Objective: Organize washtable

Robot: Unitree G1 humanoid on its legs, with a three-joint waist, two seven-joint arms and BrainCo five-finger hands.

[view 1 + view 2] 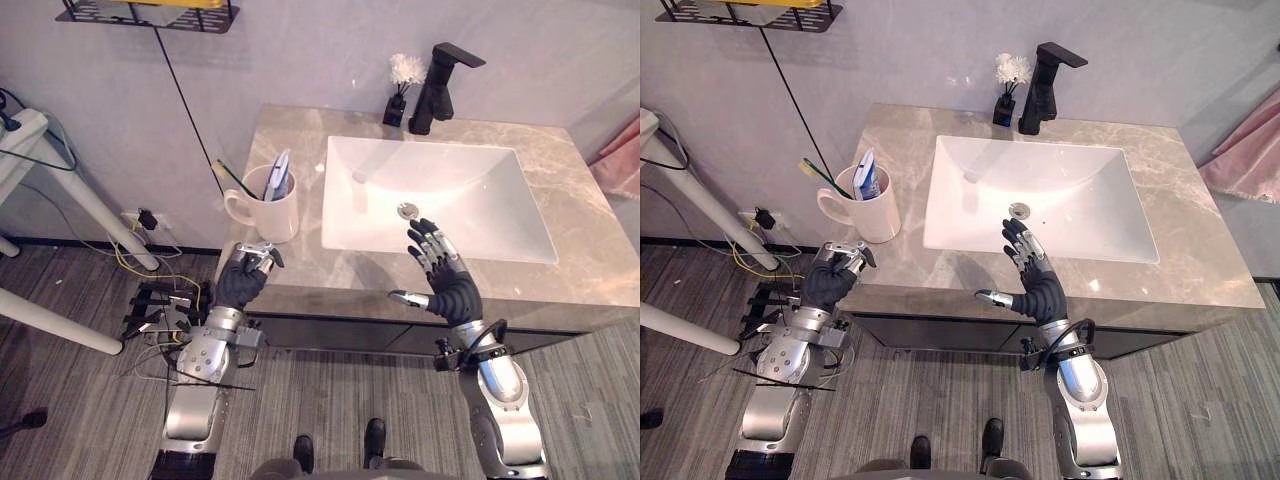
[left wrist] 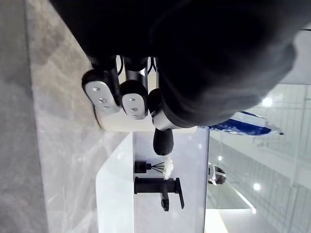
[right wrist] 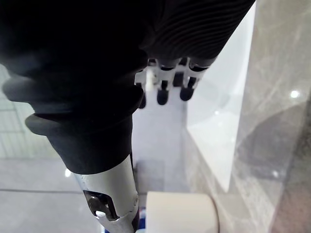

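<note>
- Fingers [image 1: 257, 249] of left hand [image 1: 240, 282]: curled, empty, at front-left corner of tabletop [image 1: 590, 250].
- Mug [image 1: 275, 222]: upright, just behind those fingers; left hand nearer.
- Right hand [image 1: 450, 285]: fingers spread, over front rim of sink [image 1: 450, 190].

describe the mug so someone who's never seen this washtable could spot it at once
Start at the marble countertop with its white sink. Left of the sink stands a white handled mug. It is the only cup there, holding a toothpaste tube and a green toothbrush.
</note>
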